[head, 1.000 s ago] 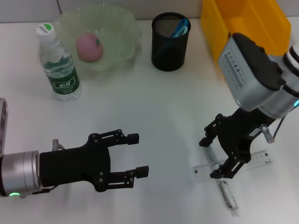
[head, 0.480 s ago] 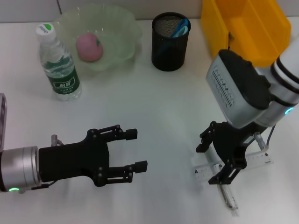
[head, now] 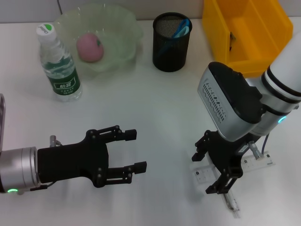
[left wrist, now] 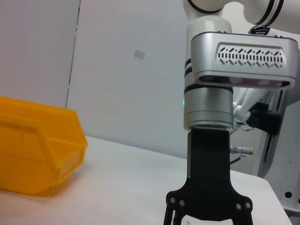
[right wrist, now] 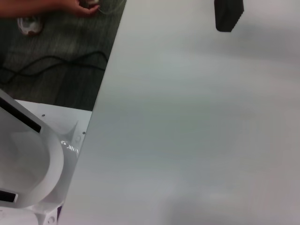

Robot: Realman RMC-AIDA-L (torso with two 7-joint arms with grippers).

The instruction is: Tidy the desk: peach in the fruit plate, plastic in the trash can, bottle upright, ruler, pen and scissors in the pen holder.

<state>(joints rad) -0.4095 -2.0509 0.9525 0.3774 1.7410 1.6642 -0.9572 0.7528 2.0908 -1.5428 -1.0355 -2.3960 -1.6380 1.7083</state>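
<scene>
A clear ruler (head: 256,162) lies on the white table at the front right, with a clear pen (head: 230,201) lying across it. My right gripper (head: 204,172) hangs open, low over the ruler's left end, one finger on each side of it. At the front left my left gripper (head: 135,150) hovers open and holds nothing. The pink peach (head: 89,47) rests in the glass fruit plate (head: 123,28). The bottle (head: 59,63) stands upright beside the plate. Blue handles (head: 180,28) that look like the scissors poke out of the black mesh pen holder (head: 171,49). No plastic shows.
A yellow bin (head: 249,28) stands at the back right, also seen in the left wrist view as the yellow bin (left wrist: 33,154) to the left of the right arm (left wrist: 209,140). The right wrist view shows the table edge (right wrist: 101,108) and floor beyond it.
My right gripper has moved left and down, from over the ruler's middle to its left end. The left gripper has drifted slightly back toward me.
</scene>
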